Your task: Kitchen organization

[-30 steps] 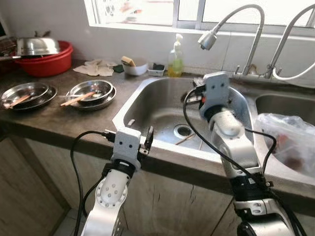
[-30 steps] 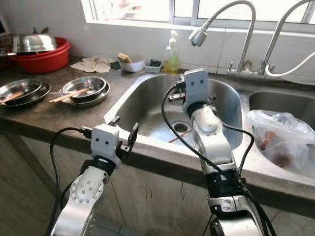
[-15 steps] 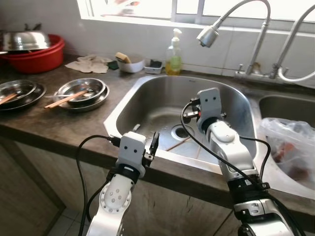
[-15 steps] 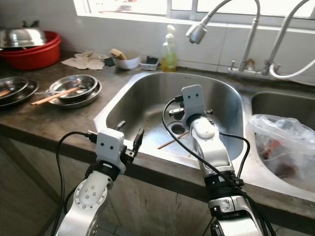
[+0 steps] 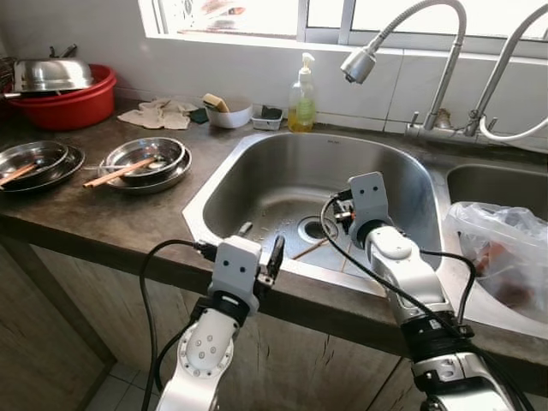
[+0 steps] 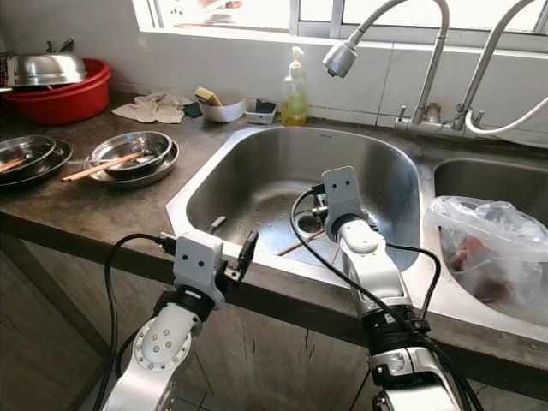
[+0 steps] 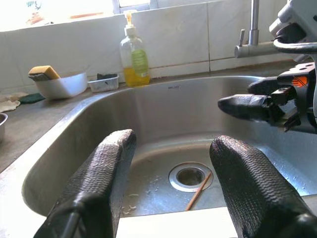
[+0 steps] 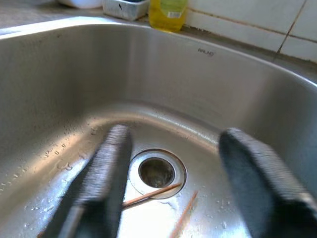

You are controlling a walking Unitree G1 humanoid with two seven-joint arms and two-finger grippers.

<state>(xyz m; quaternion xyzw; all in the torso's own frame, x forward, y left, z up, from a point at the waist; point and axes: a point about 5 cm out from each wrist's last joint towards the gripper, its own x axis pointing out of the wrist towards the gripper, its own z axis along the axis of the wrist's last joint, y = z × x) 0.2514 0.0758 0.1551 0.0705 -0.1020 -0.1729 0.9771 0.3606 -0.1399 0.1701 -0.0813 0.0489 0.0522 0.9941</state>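
- Task judged early-stage: chopsticks are still lying on sink floor, just beside drain, not yet picked up.
- More chopsticks are seen resting in steel plates on counter, approx 10 o'clock from sink; likely still to be sorted.
- R gripper is being held inside basin above drain, jaws wide, nothing held.
- L gripper is being kept at sink front rim, approx 6 o'clock, jaws wide, empty.
- Vs 1 s ago: R gripper is being lowered from basin's back wall toward drain; L gripper has moved little.

Two thin brown chopsticks lie beside the sink drain.
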